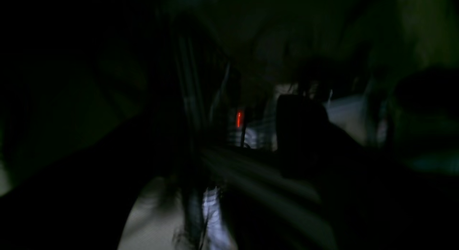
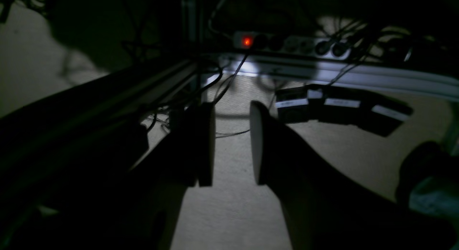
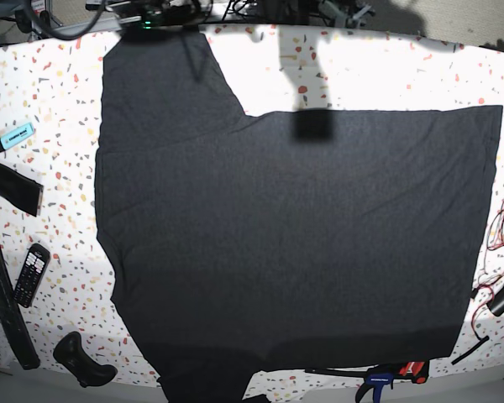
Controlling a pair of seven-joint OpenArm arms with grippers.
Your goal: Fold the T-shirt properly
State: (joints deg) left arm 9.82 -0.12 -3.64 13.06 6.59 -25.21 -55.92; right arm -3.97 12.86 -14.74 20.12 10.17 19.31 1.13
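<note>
The T-shirt [image 3: 294, 235] lies spread flat on the speckled table [image 3: 370, 67], dark and plain side up. One sleeve [image 3: 151, 75] points to the far left corner and the other [image 3: 202, 378] to the near left edge. Parts of both arms show at the far edge of the base view. In the right wrist view, my right gripper [image 2: 232, 110] hangs open over a pale floor, its fingers [image 2: 206, 142] apart with nothing between them. The left wrist view is dark and blurred. My left gripper [image 1: 247, 113] seems open there, with floor and a red light showing through the gap. No cloth is in either gripper.
Along the table's left side lie a blue highlighter [image 3: 13, 136], a remote [image 3: 30, 273], black straps [image 3: 8, 185] and a black handle-like object [image 3: 80, 357]. A clamp [image 3: 395, 374] sits at the near edge, red cables [image 3: 496, 252] at the right. A power strip [image 2: 287, 43] lies on the floor.
</note>
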